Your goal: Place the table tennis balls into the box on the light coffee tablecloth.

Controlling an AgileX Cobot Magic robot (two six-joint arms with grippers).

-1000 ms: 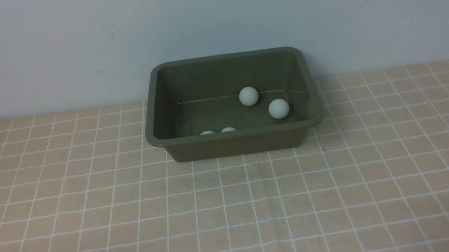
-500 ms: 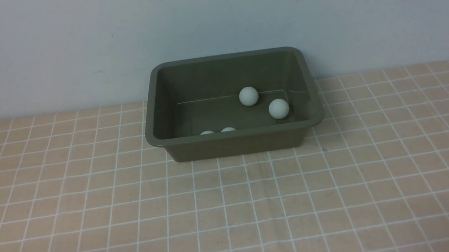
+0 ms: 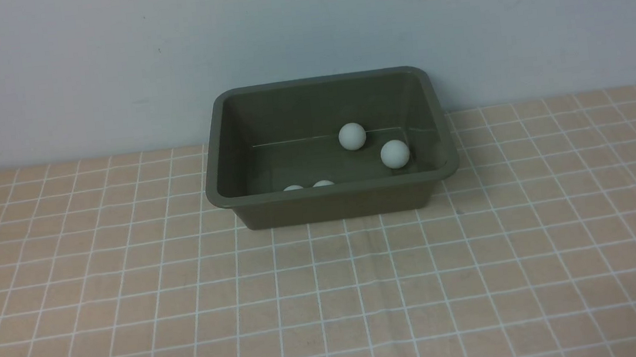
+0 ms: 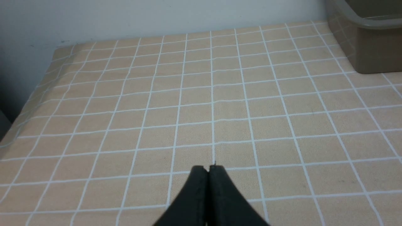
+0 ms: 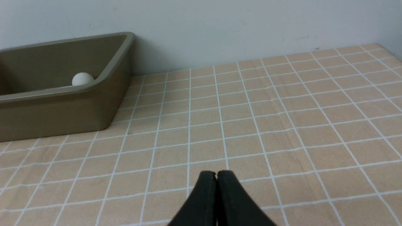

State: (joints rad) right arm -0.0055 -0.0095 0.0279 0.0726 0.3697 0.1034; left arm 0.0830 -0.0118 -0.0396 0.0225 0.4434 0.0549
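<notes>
The dark olive box (image 3: 332, 202) stands on the light coffee tablecloth (image 3: 330, 295) against the back wall. Inside it I see several table tennis balls: one (image 3: 352, 136) near the back, one (image 3: 395, 154) to its right, and the tops of two more (image 3: 293, 187) (image 3: 323, 183) behind the front wall. No ball lies on the cloth in view. Neither gripper shows in the front view. My left gripper (image 4: 208, 169) is shut and empty over the cloth, the box (image 4: 367, 47) far off. My right gripper (image 5: 216, 173) is shut and empty; the box (image 5: 62, 106) with one ball (image 5: 82, 78) lies ahead.
A pale wall (image 3: 302, 26) runs right behind the box. The cloth's far left edge (image 4: 37, 91) drops off in the left wrist view.
</notes>
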